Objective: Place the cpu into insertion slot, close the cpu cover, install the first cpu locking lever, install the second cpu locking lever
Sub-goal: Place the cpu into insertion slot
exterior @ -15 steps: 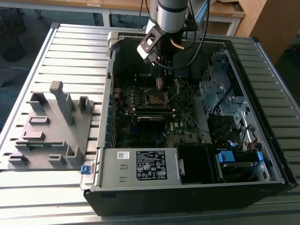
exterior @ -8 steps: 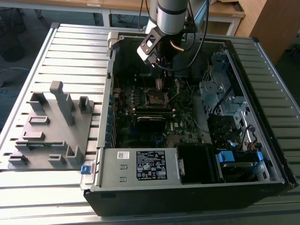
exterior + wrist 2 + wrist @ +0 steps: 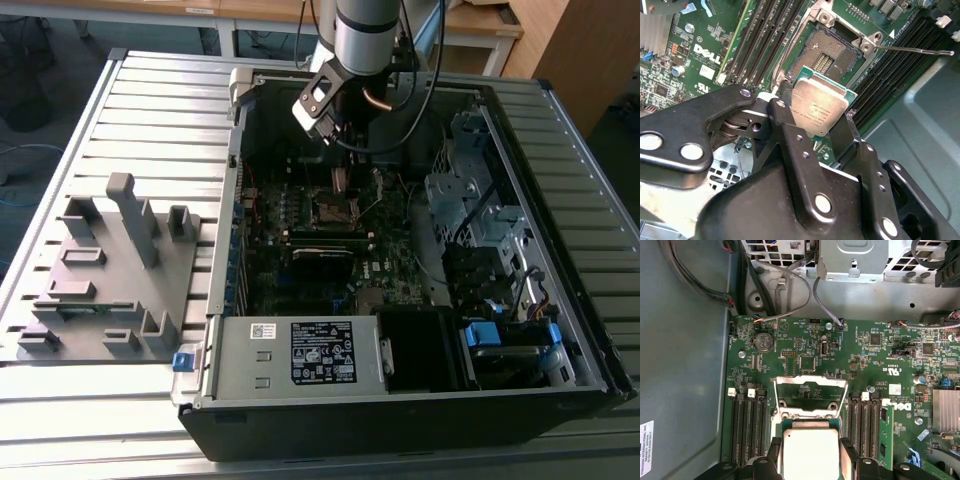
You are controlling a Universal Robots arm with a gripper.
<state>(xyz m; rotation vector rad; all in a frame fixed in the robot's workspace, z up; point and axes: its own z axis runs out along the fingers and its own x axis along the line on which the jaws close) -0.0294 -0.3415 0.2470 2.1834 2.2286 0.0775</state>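
Currently the cpu [image 3: 820,100] is hanging just above the insertion slot [image 3: 826,54], not yet seated, with its dull metal top facing the cameras in both wrist views. The end effector [image 3: 818,114] is gripping it, its two dark fingers [image 3: 784,107] closing narrowly on opposite edges of the chip, and that is looking like the right place to take hold. Judging by its build, the chip is likely behaving as a light, thin, rigid plate; its smooth rim could be slipping under a weak pinch, and its underside and the slot's pin field are probably the fragile parts, so flat, level handling is mattering more than force. Beyond the chip, the cpu cover [image 3: 811,382] is lying swung open past the socket in the first wrist view, and a thin locking lever [image 3: 915,50] is sticking out released to one side. Long black memory slots [image 3: 765,45] are flanking the socket on the green motherboard [image 3: 865,360]. Further out, the open computer case [image 3: 560,250] is lying on the slatted desk [image 3: 160,110].
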